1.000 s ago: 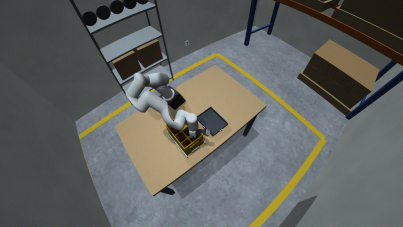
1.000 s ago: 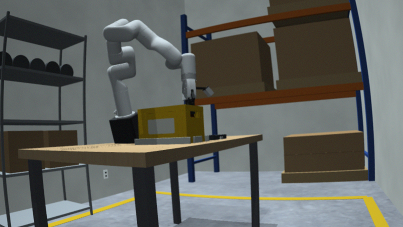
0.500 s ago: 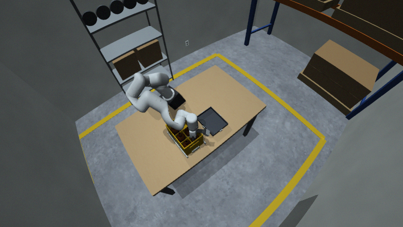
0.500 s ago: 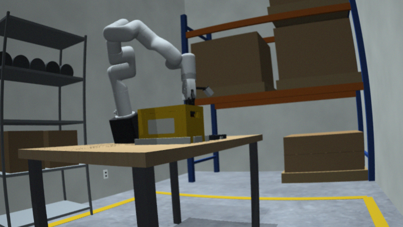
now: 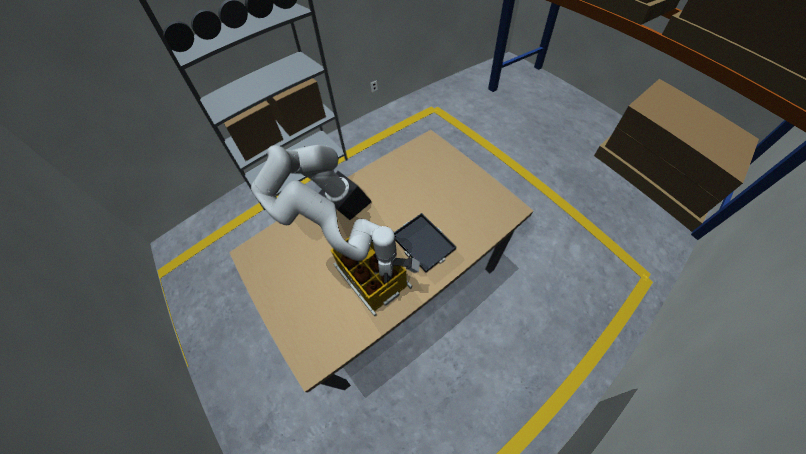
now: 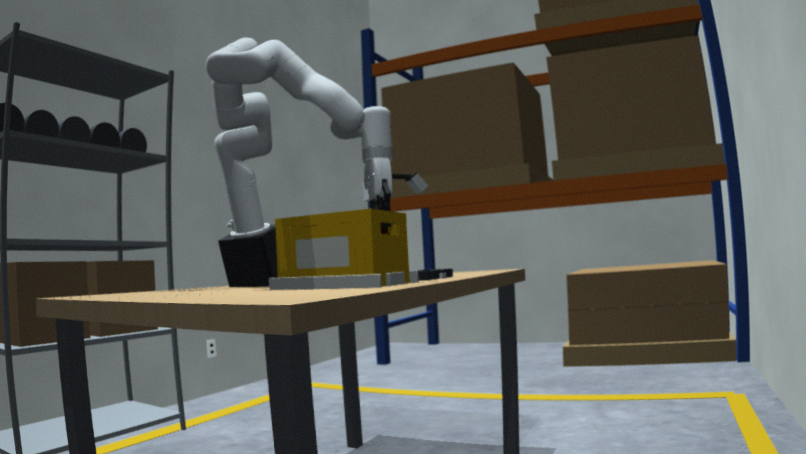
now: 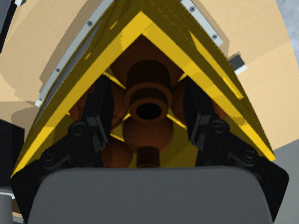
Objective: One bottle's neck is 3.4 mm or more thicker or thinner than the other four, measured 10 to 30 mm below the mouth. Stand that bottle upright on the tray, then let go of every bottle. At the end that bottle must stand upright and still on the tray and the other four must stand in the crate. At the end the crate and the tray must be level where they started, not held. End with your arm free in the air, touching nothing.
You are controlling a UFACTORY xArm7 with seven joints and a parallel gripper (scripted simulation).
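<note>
A yellow crate stands near the table's front edge, with brown bottles upright in its cells. My gripper reaches down into the crate's corner cell nearest the tray. In the wrist view its two dark fingers stand open on either side of a brown bottle's neck, with a gap on each side. The bottle stands upright in its cell. The dark grey tray lies empty just beside the crate.
The wooden table carries the arm's black base behind the crate. Grey rails run along the crate's foot. A metal shelf unit and pallet racking with cardboard boxes stand off the table.
</note>
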